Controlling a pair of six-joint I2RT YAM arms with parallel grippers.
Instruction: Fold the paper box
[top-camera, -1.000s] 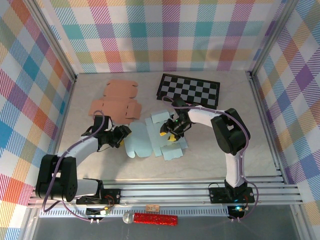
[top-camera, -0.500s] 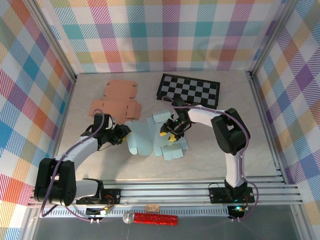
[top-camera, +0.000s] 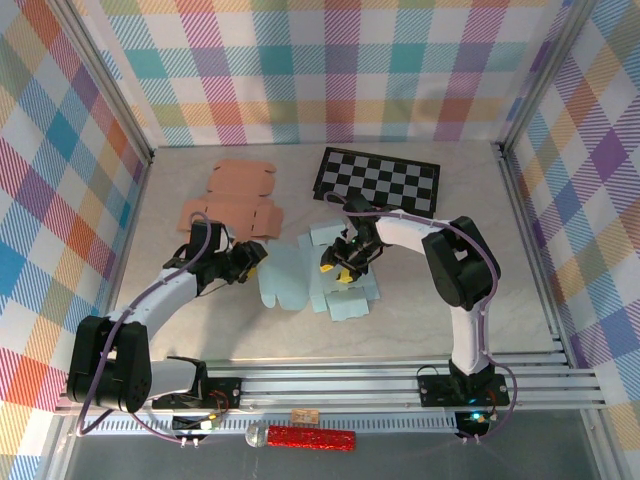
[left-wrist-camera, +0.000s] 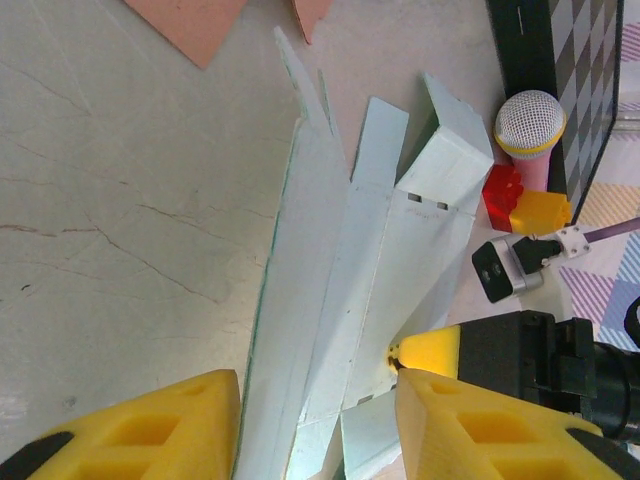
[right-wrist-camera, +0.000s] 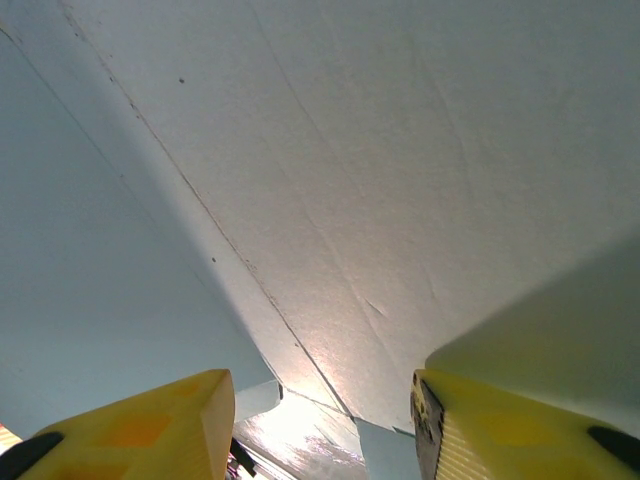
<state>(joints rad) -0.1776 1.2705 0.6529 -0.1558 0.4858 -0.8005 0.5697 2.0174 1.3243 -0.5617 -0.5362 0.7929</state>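
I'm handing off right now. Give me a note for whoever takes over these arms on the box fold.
Left gripper: open, fingers straddling the raised left panels of the light blue box blank.
Right gripper: open, low over the blank's middle; can't tell if it touches.
The blank sits mid-table, just near of the checkerboard. A peach blank lies flat at far left.
Done: some panels lifted along their creases.
Left: stand the walls, tuck the flaps; no box shape yet.

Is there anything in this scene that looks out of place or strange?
Yes. A red glittery microphone lies off the table, in front of the metal rail near the arm bases; it has no part in folding. The light blue box blank sits half folded with panels raised, as expected mid-task.
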